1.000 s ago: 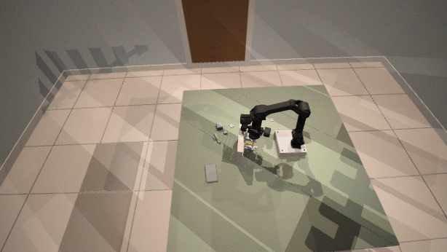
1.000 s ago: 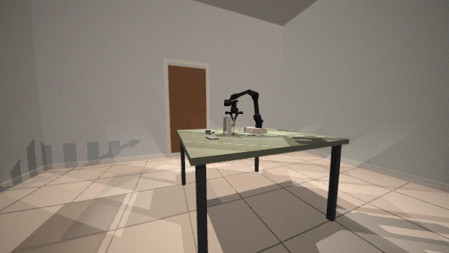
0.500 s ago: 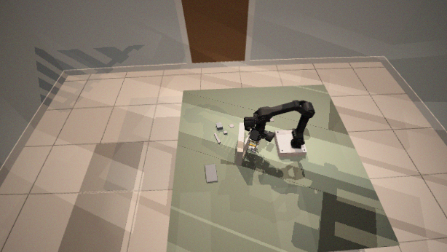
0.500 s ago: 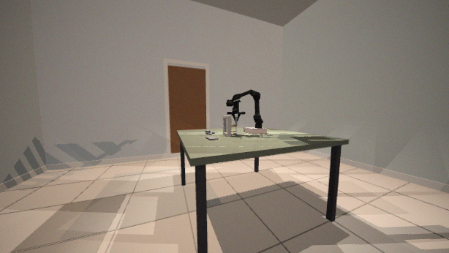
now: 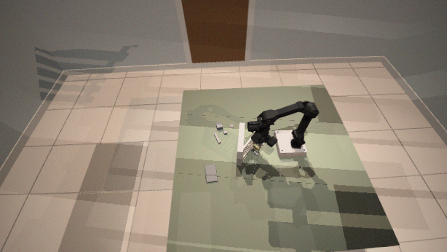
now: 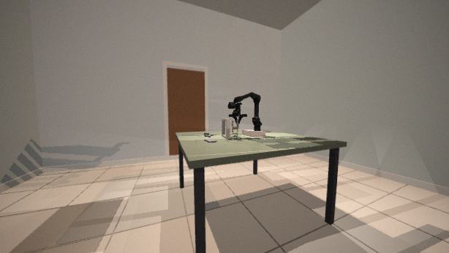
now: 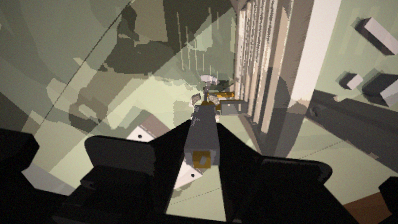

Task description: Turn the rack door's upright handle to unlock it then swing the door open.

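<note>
The white rack (image 5: pixel 241 136) (image 6: pixel 224 129) (image 7: pixel 320 45) stands upright on the table (image 5: pixel 204 218) (image 6: pixel 256 153). Its slatted side (image 7: pixel 257 60) faces the arm. My gripper (image 6: pixel 238 122) (image 7: pixel 203 125) points down beside that side and is shut on the handle. The handle (image 7: pixel 202 132) shows as an upright grey bar with an orange square in its end, between the two black fingers. A grey bracket (image 7: pixel 233 107) with orange parts lies between the handle and the slats. The door's panel does not stand out clearly, so its angle and the handle's turn cannot be told.
The white base box (image 5: pixel 290 142) (image 6: pixel 253 133) stands under the arm, near the rack. Behind the rack lie a thin bar (image 5: pixel 217 138) (image 7: pixel 380 35), a dark grey block (image 5: pixel 219 127) and a small block (image 5: pixel 226 132) (image 7: pixel 352 80). A flat grey box (image 5: pixel 211 173) (image 6: pixel 210 140) lies farther off.
</note>
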`<state>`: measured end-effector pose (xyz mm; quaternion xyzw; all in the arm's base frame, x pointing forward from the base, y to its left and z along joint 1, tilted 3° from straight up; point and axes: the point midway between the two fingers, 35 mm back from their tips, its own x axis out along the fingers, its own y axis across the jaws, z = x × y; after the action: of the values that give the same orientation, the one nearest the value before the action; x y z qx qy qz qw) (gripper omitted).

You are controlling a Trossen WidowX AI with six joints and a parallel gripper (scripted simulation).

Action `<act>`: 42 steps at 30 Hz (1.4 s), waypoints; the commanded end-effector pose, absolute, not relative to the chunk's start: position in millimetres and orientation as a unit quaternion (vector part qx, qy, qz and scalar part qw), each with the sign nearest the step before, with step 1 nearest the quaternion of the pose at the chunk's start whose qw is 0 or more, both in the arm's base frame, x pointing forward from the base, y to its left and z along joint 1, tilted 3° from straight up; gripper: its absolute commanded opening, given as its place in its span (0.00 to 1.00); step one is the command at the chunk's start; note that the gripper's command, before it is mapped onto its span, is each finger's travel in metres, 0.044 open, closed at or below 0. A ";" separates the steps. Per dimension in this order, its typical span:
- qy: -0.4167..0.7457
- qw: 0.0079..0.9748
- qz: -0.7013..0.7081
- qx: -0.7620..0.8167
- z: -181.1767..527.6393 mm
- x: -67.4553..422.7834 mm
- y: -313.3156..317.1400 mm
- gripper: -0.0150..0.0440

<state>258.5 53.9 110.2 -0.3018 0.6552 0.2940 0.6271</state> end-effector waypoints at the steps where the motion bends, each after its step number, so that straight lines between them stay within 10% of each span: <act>1: 0.662 0.639 0.272 -0.281 109.5 254.9 59.9 0.27; 42: 0.712 0.691 0.085 -0.095 108.7 225.5 134.4 0.27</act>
<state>225.3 128.8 108.8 -0.1121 0.7093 0.1015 0.6885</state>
